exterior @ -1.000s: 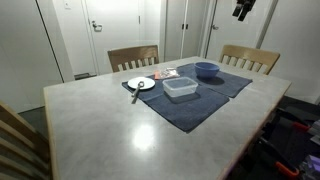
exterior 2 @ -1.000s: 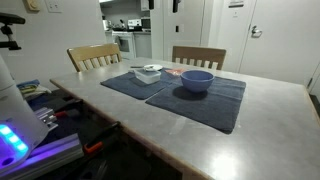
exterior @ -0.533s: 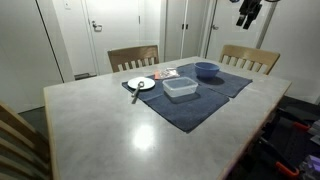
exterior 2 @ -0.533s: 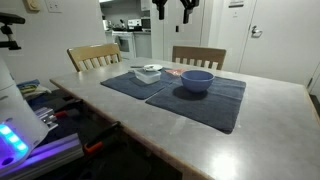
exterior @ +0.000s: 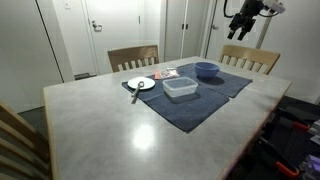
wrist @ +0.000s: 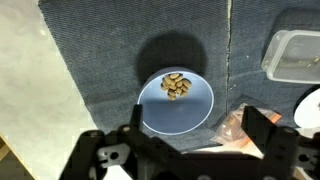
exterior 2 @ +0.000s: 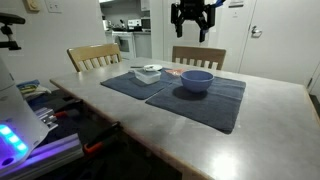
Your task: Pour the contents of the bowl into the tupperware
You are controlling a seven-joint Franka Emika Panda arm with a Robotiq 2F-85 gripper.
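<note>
The blue-purple bowl (exterior: 207, 70) (exterior 2: 196, 81) sits on a dark blue cloth mat in both exterior views. In the wrist view the bowl (wrist: 176, 101) holds a small heap of brown pieces (wrist: 177, 85) and lies directly below the camera. The clear tupperware (exterior: 180, 88) (exterior 2: 149, 73) stands on the mat beside the bowl; only its corner (wrist: 296, 56) shows in the wrist view. My gripper (exterior: 240, 20) (exterior 2: 191, 32) (wrist: 192, 128) hangs high above the bowl, open and empty.
A white plate (exterior: 141, 84) with a utensil lies beside the tupperware. A crinkly orange packet (wrist: 236, 125) lies on the mat next to the bowl. Two wooden chairs (exterior: 133, 57) (exterior: 250, 58) stand at the table's far edge. The grey table (exterior: 110, 125) spreads around the mats.
My gripper has come down and into fuller view in both exterior views, moving over the bowl. The bowl, tupperware and plate have not moved.
</note>
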